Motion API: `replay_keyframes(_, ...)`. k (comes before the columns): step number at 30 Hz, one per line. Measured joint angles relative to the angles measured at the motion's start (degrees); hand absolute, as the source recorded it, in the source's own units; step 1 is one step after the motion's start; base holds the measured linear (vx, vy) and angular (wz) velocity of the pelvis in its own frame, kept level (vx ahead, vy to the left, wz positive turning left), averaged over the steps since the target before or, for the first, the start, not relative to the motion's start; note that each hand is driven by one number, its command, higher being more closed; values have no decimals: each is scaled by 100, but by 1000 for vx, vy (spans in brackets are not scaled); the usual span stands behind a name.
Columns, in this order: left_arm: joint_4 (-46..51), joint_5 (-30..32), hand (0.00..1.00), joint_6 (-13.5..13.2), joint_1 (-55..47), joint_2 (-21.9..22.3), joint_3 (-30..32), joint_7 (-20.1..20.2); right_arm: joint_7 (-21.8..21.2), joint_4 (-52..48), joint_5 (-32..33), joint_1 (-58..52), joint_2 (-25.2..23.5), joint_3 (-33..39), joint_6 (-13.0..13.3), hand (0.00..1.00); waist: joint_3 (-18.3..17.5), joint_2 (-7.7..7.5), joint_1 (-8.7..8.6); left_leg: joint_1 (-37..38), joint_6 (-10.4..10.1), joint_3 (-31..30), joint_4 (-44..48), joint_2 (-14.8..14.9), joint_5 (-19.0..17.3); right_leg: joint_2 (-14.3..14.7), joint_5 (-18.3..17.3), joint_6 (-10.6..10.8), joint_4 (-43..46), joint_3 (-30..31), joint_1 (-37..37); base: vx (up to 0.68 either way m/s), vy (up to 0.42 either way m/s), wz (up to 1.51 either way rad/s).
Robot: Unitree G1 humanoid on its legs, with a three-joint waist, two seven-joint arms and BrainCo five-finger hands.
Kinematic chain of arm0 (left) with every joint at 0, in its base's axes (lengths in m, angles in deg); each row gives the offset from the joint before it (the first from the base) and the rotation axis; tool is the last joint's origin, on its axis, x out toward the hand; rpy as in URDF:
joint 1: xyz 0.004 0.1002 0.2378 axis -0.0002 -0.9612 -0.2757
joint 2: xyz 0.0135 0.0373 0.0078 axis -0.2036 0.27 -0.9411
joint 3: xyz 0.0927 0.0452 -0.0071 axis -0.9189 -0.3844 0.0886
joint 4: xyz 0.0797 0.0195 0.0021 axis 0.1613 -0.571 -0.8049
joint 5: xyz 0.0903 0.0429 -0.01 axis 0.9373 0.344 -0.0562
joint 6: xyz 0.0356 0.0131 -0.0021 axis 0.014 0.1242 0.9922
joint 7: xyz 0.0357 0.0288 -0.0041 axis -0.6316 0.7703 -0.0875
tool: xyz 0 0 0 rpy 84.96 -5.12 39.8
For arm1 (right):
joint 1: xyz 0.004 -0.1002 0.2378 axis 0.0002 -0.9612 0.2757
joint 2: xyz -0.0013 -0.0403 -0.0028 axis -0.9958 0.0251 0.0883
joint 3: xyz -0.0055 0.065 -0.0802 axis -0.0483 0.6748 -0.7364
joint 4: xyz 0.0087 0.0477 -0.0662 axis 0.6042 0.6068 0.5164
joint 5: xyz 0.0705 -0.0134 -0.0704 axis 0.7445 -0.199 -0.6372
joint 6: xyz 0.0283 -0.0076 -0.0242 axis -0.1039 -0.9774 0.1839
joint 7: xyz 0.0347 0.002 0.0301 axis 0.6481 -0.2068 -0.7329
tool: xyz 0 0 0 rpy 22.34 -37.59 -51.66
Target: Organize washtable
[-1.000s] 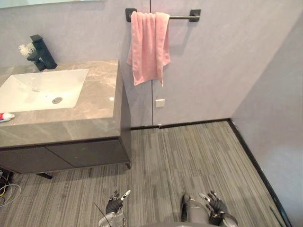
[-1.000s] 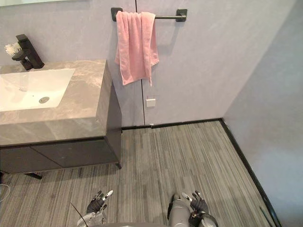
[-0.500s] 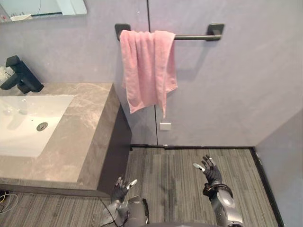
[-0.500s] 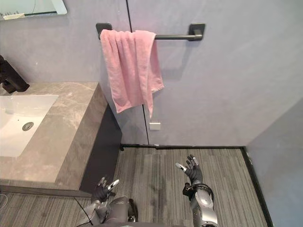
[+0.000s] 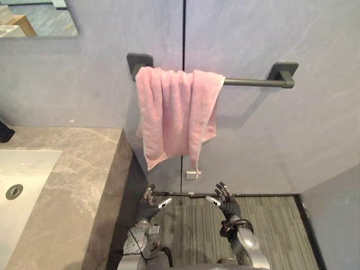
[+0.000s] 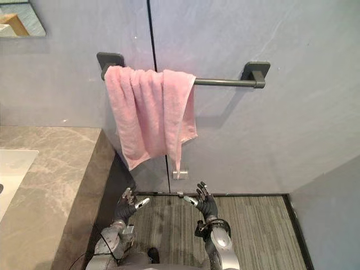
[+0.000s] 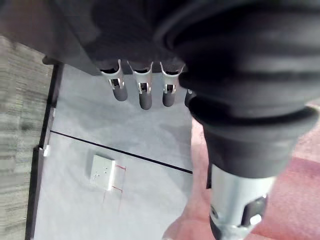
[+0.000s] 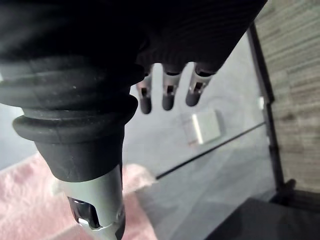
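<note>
A pink towel hangs bunched over the left part of a dark wall bar, its lower corners reaching just above a small white wall plate. Both hands are raised below the towel, apart from it. My left hand is open with relaxed fingers, below the towel's left edge. To its right, my right hand is open too. In the left wrist view the towel shows past the thumb, and in the right wrist view its pink cloth lies beside the thumb.
The grey marble washtable top with a white sink and its drain fills the left. A mirror corner is at the upper left. Grey striped floor lies below, and a side wall closes the right.
The camera has moved closer to the wall and tilted up, so the towel looks larger. Both hands have risen, the left one from low beside the cabinet, and stand side by side under the towel.
</note>
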Motion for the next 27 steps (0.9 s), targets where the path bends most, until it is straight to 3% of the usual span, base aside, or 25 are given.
replay_keyframes(4,-12,184,0,23,-300,183,95,-8,-76,-413,-260,-182,292,-238,-3,0,-167,293,31,-59,-222,-273,-33,394,28,478,239,-216,-713,-243,423,112,-188,13)
replay_keyframes(6,127,295,0,35,-396,273,253,-20,-114,-906,-381,-314,295,-341,5,0,-157,334,30,-115,-292,-390,-11,560,62,676,373,-321,-1008,-348,565,22,-194,21)
replay_keyframes(8,684,588,0,38,-446,360,476,-168,-110,-1747,-575,-568,281,-463,113,0,-15,211,40,-166,-394,-622,27,680,120,846,392,-356,-1146,-590,736,-37,-154,47)
replay_keyframes(10,1341,815,0,47,-455,388,570,-328,-94,-2469,-653,-697,309,-481,170,0,59,216,30,-255,-457,-789,74,754,103,913,320,-454,-1078,-826,776,-76,-86,56)
replay_keyframes(12,2132,1093,0,106,-516,472,751,-508,-53,-3050,-681,-782,307,-495,252,0,141,260,22,-329,-433,-783,128,817,4,882,185,-486,-844,-956,747,-124,-30,34)
replay_keyframes(14,3391,1453,0,116,-848,545,1071,-723,22,-3753,-775,-860,355,-622,282,0,197,337,14,-334,-397,-350,295,967,-91,791,-45,-473,-460,-998,639,-90,9,12)
replay_keyframes(17,4284,1960,0,102,-1185,555,1300,-813,-7,-4314,-851,-910,371,-651,292,0,178,358,27,-305,-403,-219,272,957,-94,691,-193,-422,-281,-980,559,-10,15,5)
replay_keyframes(22,5201,2378,0,107,-1918,726,1598,-323,-339,-4779,-638,-943,252,-581,299,0,-71,358,32,-243,-539,-52,18,929,97,650,13,-343,-656,-1048,691,106,24,10)
replay_keyframes(27,5476,2373,0,131,-1659,789,1677,-71,-365,-4687,-682,-671,43,-278,215,0,-229,197,30,114,-570,-82,-211,744,139,617,118,-272,-1062,-1065,1101,125,25,5)
